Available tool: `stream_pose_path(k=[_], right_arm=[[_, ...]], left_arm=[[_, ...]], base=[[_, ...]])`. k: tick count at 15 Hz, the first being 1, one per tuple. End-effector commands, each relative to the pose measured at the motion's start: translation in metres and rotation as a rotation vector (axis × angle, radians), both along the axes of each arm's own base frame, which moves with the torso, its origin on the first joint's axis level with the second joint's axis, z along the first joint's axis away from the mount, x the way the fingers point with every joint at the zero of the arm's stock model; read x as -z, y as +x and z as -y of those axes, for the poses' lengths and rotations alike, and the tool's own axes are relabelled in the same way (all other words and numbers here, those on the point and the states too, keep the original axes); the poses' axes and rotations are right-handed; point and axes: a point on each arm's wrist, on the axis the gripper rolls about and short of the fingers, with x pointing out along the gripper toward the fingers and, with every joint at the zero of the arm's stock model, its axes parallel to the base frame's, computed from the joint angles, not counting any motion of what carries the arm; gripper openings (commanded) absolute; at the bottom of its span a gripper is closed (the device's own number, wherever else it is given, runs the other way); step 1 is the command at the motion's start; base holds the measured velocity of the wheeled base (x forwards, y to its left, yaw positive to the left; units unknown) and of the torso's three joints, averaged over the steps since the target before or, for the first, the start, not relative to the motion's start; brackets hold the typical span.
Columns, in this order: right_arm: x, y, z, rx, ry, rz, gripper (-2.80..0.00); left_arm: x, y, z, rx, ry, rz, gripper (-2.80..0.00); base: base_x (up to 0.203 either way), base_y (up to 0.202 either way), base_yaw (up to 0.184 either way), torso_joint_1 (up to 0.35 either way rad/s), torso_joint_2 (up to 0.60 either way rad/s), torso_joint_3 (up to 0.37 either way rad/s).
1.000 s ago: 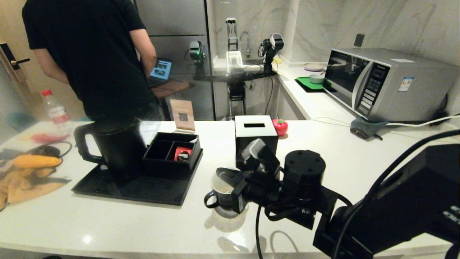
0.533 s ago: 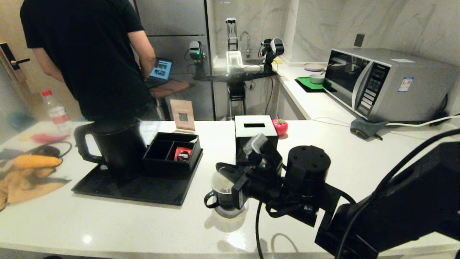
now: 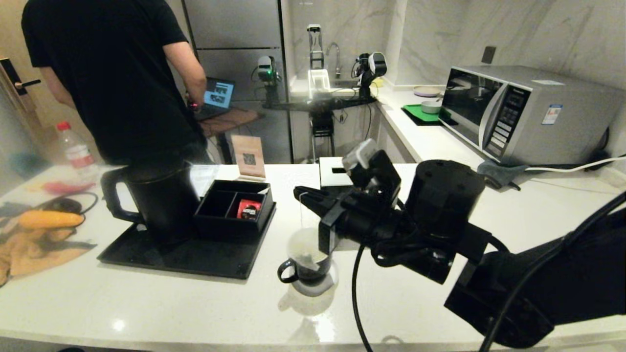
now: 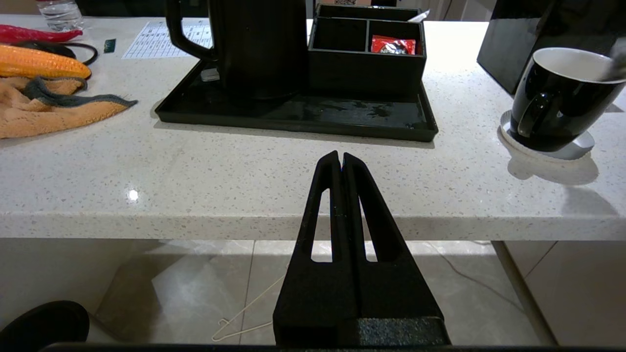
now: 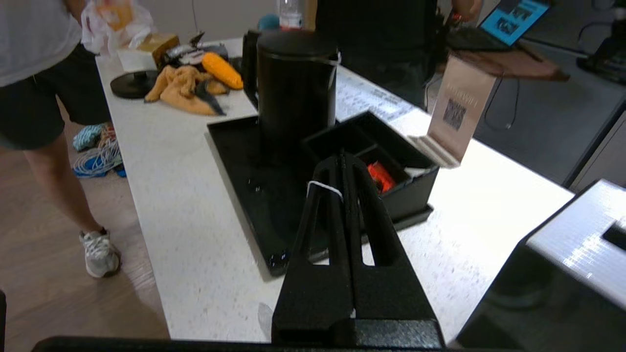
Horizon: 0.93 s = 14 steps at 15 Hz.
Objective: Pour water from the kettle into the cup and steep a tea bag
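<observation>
My right gripper point(image 3: 302, 194), pinched on the string, dangles the tea bag point(image 3: 307, 259) in the cup point(image 3: 305, 266) near the worktop's front edge. Kettle point(image 3: 159, 200) back on its tray point(image 3: 146, 254); pouring looks done, steeping underway. Tissue box point(image 3: 332, 177) close behind. Left gripper point(image 4: 341, 161) closed, empty, parked off the front edge.

- countertop point(image 3: 205, 313): pale speckled stone look, polished, lamp glare at lower left of head view
- kettle point(image 3: 161, 200): matt black
- tray point(image 3: 195, 256): black, smooth, wet-looking sheen in left wrist view
- cup point(image 4: 557, 105): glossy black outside, white inside, ceramic look
- coaster point(image 4: 579, 146): white, smooth
- cloth point(image 4: 44, 115): orange fabric, soft, rumpled
- microwave point(image 3: 528, 115): brushed silver metal body, glossy dark door, upper right of head view
- left gripper point(image 4: 341, 161): matt black, grainy plastic look
- tissue box point(image 5: 562, 278): black sides, ribbed white top
</observation>
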Motion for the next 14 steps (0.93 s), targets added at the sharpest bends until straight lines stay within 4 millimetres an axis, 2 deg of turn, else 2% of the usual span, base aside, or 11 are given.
stream_pose_path(k=[1,6,14], right_arm=[[-0.011,-0.001,0.001,-0.002,0.026,0.028,-2.8],[-0.004,0.001,-0.001,-0.002,0.015,0.018,-2.8],[0.031,0.014,-0.014,0.0,-0.028,-0.022,-2.8]], left_arm=[[0.0,0.0,0.0,0.0,-0.001,0.0,-2.8],[0.0,0.0,0.0,0.0,-0.001,0.0,-2.8],[0.0,0.0,0.0,0.0,-0.001,0.0,-2.8]], base=[[0.0,0.0,0.0,0.0,0.0,0.0],[0.0,0.0,0.0,0.0,0.0,0.0],[0.0,0.0,0.0,0.0,0.0,0.0]])
